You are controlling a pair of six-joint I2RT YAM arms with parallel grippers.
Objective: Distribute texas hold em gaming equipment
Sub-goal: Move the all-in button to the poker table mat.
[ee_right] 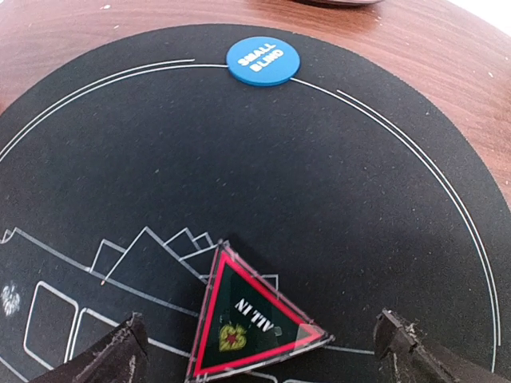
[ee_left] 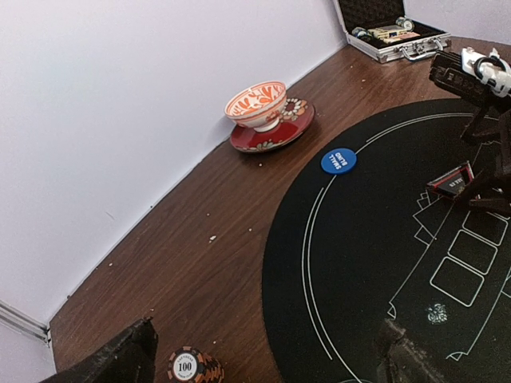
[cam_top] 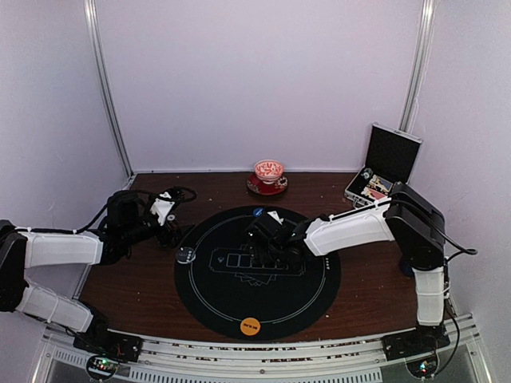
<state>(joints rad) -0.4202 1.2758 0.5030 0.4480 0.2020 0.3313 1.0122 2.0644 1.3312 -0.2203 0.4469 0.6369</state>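
A triangular red-edged "ALL IN" marker (ee_right: pixel 247 319) rests on the round black mat (ee_right: pixel 335 183), between the fingers of my right gripper (ee_right: pixel 263 359). That gripper is open and touches nothing, and it hovers over the mat's middle (cam_top: pixel 265 238). A blue "SMALL BLIND" disc (ee_right: pixel 263 61) sits on the mat's far rim (cam_top: pixel 258 211). My left gripper (ee_left: pixel 263 363) is open and empty, raised over the wood just left of the mat. A small stack of orange-and-black striped chips marked 100 (ee_left: pixel 192 367) lies on the wood by its left finger. A clear disc (cam_top: pixel 185 255) and an orange disc (cam_top: pixel 250 325) sit on the mat's rim. No cards show.
A red-patterned bowl (cam_top: pixel 269 170) on a red plate stands at the back wall. The open silver-edged black case (cam_top: pixel 382 169) stands at the back right with items inside. The walls close in on both sides.
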